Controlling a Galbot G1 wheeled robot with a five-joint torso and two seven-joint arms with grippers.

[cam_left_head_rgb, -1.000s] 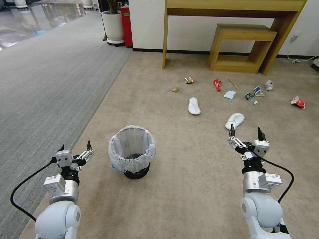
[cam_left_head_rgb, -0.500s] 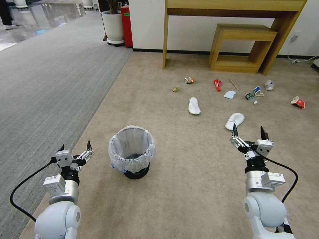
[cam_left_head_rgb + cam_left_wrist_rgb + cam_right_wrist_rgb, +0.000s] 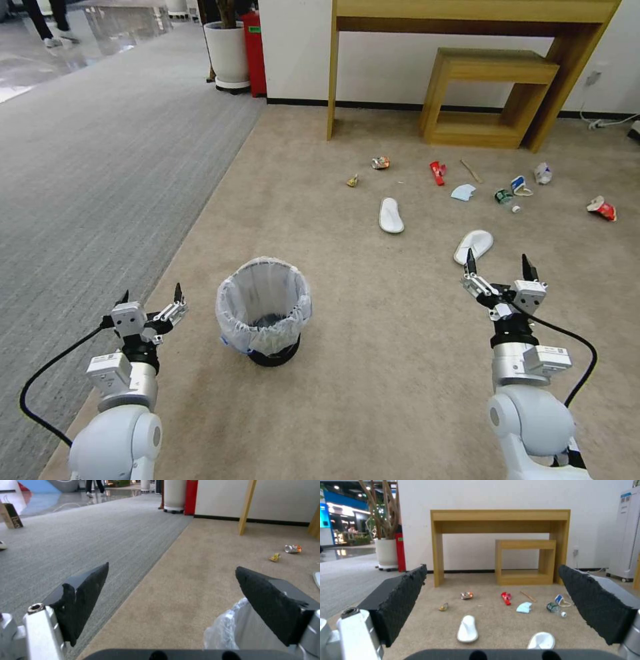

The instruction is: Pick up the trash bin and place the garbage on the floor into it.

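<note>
as lined, trash bin (image 3: 264,311) black, crinkly white bag

Ahead of my right hand I see a wooden desk (image 3: 467,13) sheltering a smaller wooden stool (image 3: 490,97).

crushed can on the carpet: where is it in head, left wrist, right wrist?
Head view: the crushed can lies on the beige carpet, ahead of the desk leg.
Left wrist view: the can sits far off, past the right-hand fingertip.
Right wrist view: the can lies between the open fingers.
Shared landmark: the yellow scrap beside it.
</note>
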